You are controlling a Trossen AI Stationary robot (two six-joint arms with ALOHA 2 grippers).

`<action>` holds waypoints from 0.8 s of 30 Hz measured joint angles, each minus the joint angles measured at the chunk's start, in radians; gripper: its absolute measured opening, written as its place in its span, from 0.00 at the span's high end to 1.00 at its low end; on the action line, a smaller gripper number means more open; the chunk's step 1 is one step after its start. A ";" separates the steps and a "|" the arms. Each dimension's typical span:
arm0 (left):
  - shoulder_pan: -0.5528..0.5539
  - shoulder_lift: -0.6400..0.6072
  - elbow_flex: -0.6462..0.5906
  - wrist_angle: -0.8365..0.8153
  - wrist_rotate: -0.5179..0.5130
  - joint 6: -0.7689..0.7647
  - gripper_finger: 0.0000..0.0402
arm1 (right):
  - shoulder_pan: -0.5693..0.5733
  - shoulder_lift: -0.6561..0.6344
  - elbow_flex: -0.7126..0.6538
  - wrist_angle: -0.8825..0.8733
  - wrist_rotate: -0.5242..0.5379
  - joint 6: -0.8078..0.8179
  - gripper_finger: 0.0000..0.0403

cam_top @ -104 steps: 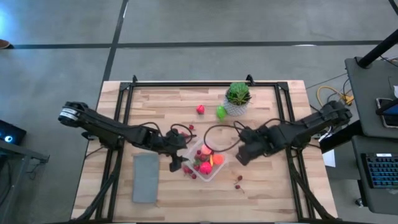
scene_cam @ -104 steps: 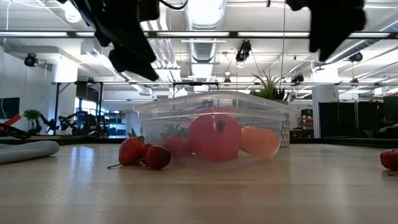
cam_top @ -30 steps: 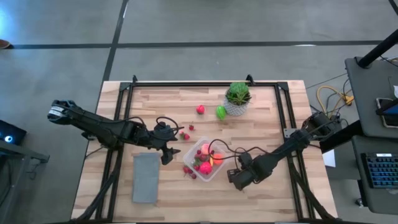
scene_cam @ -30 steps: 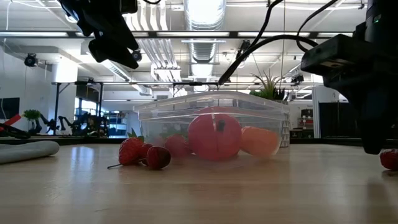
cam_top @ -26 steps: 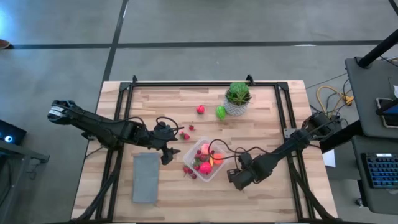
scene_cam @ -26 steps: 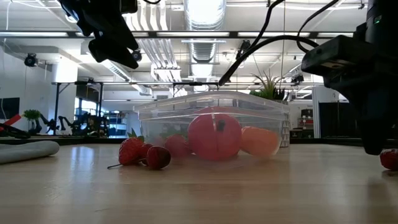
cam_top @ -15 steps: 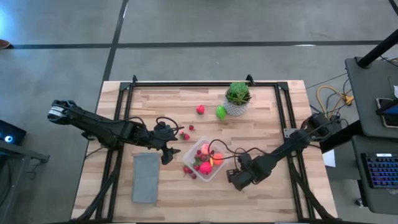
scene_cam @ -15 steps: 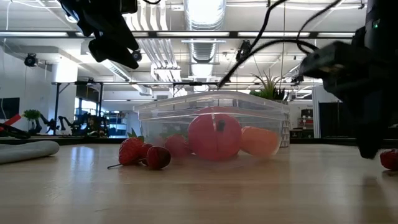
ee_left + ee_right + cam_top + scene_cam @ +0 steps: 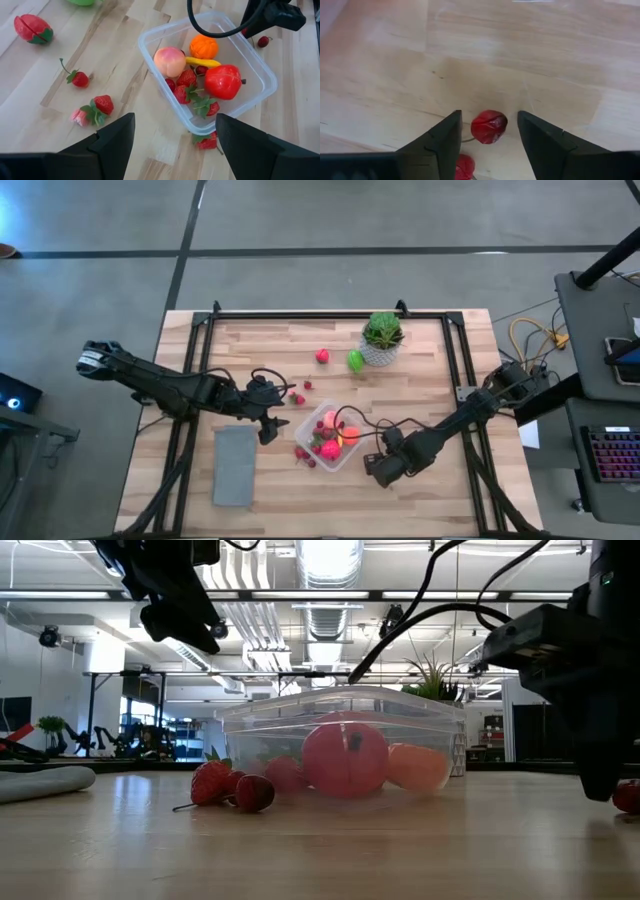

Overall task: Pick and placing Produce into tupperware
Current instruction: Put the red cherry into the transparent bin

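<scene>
The tupperware point(image 9: 335, 438) is sitting on the wooden table point(image 9: 430, 490), and everything here is being placed into it. Inside it are lying a pink peach point(image 9: 169, 61), an orange piece point(image 9: 203, 47), a yellow piece point(image 9: 204, 62), a large red fruit point(image 9: 222, 81) and a few strawberries point(image 9: 186, 79). One more strawberry point(image 9: 205, 142) is resting against the outside of its wall, on the side toward the grey mat point(image 9: 234, 465).

The right gripper point(image 9: 377, 470) is hanging low over the table just beside the tupperware, on the side away from the grey mat. Its jaws are standing apart, one on each side of a small red cherry point(image 9: 489, 126), and they are not clamped on it; the cherry appears to be lying on the wood, though contact with the fingers is hard to judge. A second red piece point(image 9: 464, 165) is lying just beside it.

The left gripper point(image 9: 267, 431) is hovering above the table between the tupperware and the grey mat, its jaws wide apart and holding nothing. Loose berries point(image 9: 102, 105) are lying on the wood near it, apart from the tupperware. Farther from the tupperware, a red piece point(image 9: 322, 356) and a bright green piece point(image 9: 355, 361) are lying near the potted plant point(image 9: 382, 338).
</scene>
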State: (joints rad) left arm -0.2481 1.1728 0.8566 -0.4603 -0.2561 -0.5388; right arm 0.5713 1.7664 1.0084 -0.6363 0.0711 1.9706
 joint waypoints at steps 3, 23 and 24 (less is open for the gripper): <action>0.000 0.000 0.000 0.000 -0.006 0.000 0.35 | 0.000 0.001 0.000 -0.004 0.000 -0.007 0.58; 0.000 0.000 0.000 0.004 -0.011 0.000 0.35 | 0.017 -0.036 -0.001 0.005 -0.008 -0.019 0.77; 0.000 0.000 0.000 0.004 -0.011 0.000 0.35 | 0.018 -0.044 -0.001 0.008 0.005 -0.019 0.78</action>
State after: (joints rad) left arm -0.2481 1.1728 0.8566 -0.4564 -0.2676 -0.5386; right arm 0.5888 1.7224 1.0077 -0.6283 0.0763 1.9518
